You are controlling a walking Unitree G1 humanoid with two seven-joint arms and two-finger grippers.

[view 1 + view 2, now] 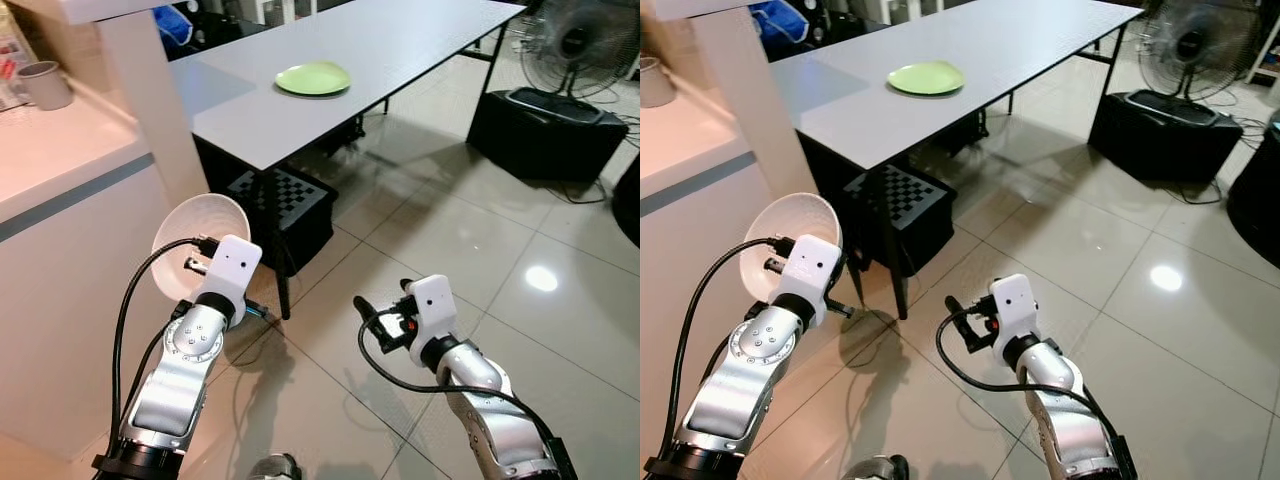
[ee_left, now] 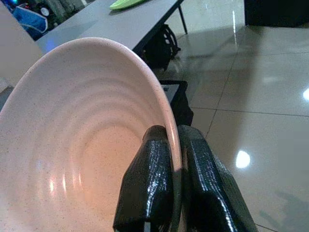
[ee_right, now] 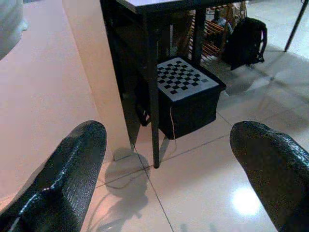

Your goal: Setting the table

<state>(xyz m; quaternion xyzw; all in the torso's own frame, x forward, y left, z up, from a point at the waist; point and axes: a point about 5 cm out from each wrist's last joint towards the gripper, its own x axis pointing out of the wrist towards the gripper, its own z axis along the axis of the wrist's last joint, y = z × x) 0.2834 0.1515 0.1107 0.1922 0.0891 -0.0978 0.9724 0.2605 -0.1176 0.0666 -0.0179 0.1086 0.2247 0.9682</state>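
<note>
My left gripper (image 2: pixel 175 159) is shut on the rim of a white speckled bowl (image 1: pixel 199 240), held up at the near left beside the white counter, with one finger inside and one outside the rim (image 2: pixel 171 130). The same bowl (image 1: pixel 790 232) tilts its mouth toward me. A green plate (image 1: pixel 313 77) lies on the long grey table (image 1: pixel 420 40) ahead, well beyond the bowl. My right gripper (image 3: pixel 169 169) hangs open over the tiled floor with nothing between its fingers; its wrist sits at lower right (image 1: pixel 385 322).
A white counter (image 1: pixel 60 170) with a grey mug (image 1: pixel 42 84) stands at my left. A black box with a checkerboard top (image 1: pixel 280 195) sits under the table's near end by a table leg. A fan (image 1: pixel 575 40) on a black case (image 1: pixel 545 130) stands far right.
</note>
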